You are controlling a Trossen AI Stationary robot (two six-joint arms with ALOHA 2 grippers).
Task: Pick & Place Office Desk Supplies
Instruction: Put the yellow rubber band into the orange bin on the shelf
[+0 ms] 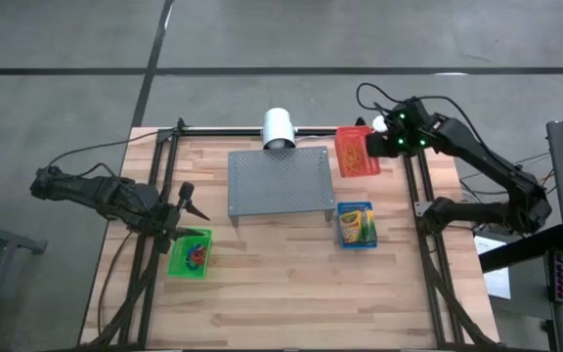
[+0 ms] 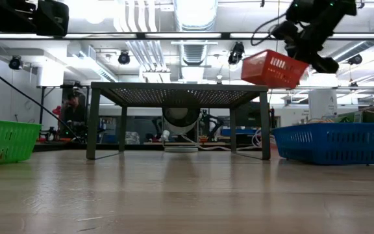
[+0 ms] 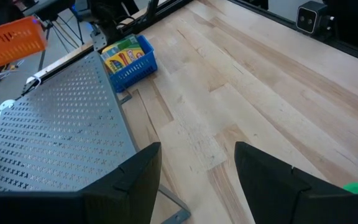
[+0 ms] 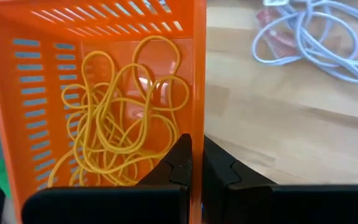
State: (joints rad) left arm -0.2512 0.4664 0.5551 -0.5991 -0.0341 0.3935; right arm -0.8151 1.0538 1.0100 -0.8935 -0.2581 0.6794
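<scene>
My right gripper (image 4: 197, 154) is shut on the red mesh basket (image 1: 358, 152), which hangs in the air (image 2: 273, 68) near the table's far right corner. Thin tan rubber bands (image 4: 120, 127) lie tangled inside it. The green-and-yellow crayon box (image 1: 356, 225) lies in the blue basket (image 2: 333, 142), right of the grey stand. Red and blue bands (image 1: 196, 256) lie in the green basket (image 1: 191, 252) at the left. My left gripper (image 3: 197, 174) is open and hovers just beyond the green basket's far side (image 1: 189, 203), touching nothing. My right gripper pinches the red basket's side wall (image 4: 198, 112) at its rim, one finger (image 4: 178, 158) inside the basket and one (image 4: 219, 163) outside. It comes from the table's right side. The basket is lifted clear of the table, slightly tilted, with the rubber bands resting on its floor.
The grey perforated metal stand (image 1: 279, 181) occupies the table's middle far part, with a white cylinder (image 1: 279, 127) behind it. White cables (image 4: 316, 31) lie on the table near the red basket. Bare wood (image 1: 291, 284) stretches along the near half.
</scene>
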